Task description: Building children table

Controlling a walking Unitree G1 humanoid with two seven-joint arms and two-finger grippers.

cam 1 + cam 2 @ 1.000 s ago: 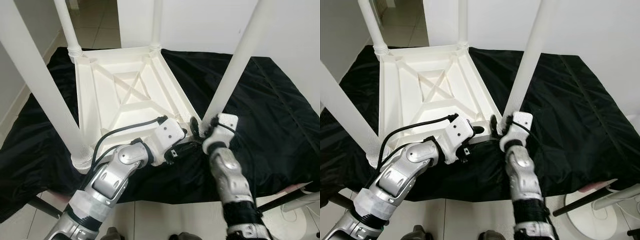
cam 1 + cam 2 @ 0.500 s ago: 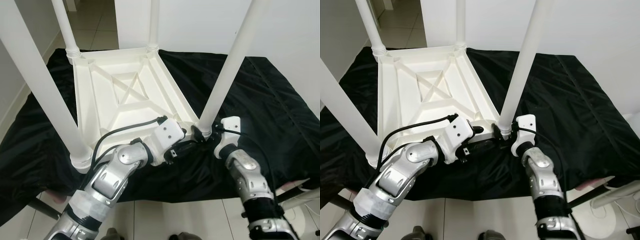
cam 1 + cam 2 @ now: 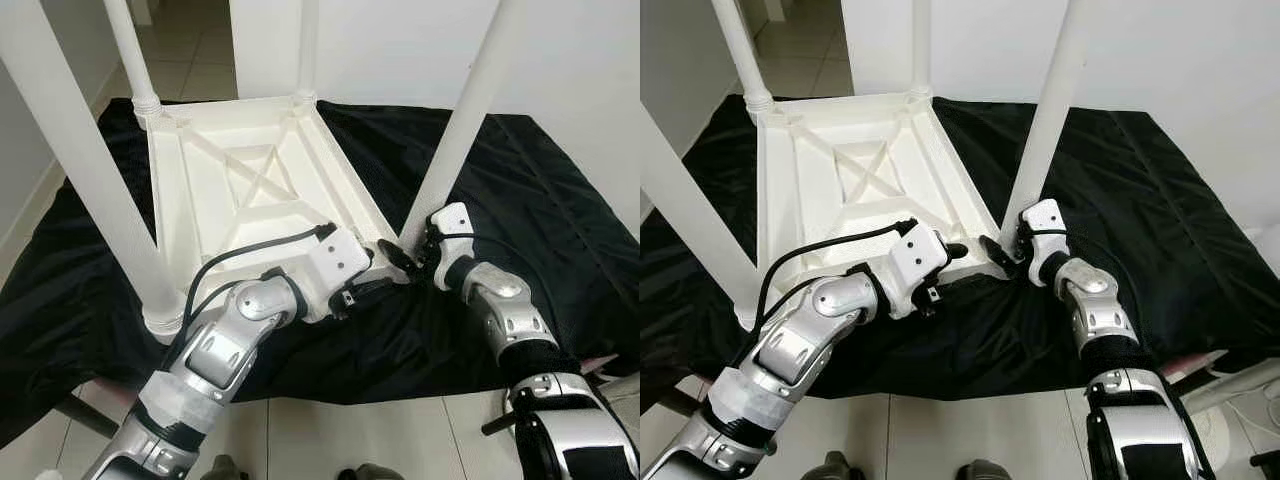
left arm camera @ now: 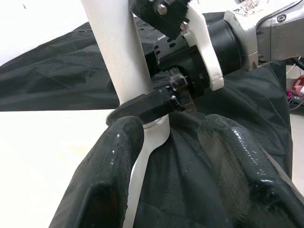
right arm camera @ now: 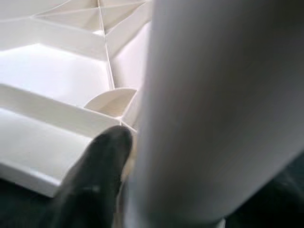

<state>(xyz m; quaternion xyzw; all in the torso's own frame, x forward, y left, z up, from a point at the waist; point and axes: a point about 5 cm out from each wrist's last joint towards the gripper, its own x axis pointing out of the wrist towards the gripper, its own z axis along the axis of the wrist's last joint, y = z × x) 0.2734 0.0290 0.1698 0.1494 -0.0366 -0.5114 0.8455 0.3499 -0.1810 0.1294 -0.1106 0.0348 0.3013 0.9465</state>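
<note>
A white plastic children's table (image 3: 250, 190) lies upside down on a black cloth (image 3: 520, 200), its ribbed underside facing up and its four round legs rising from the corners. The leg nearest the robot's right side (image 3: 455, 130) stands at the table's near corner, and both grippers meet at its foot. The right gripper (image 3: 1008, 252) reaches in from the right of that leg, its two black fingers set on either side of the leg's base and closed against it; in the right wrist view the leg (image 5: 213, 109) looms large between one dark finger (image 5: 95, 175) and the other edge. The left gripper (image 4: 166, 142) comes from the left, just beside the same corner, its two fingers spread apart and holding nothing, with the right gripper's finger (image 4: 147, 104) crossing ahead of them at the leg. The near-left leg (image 3: 90, 180) stands at the table's other near corner.
</note>
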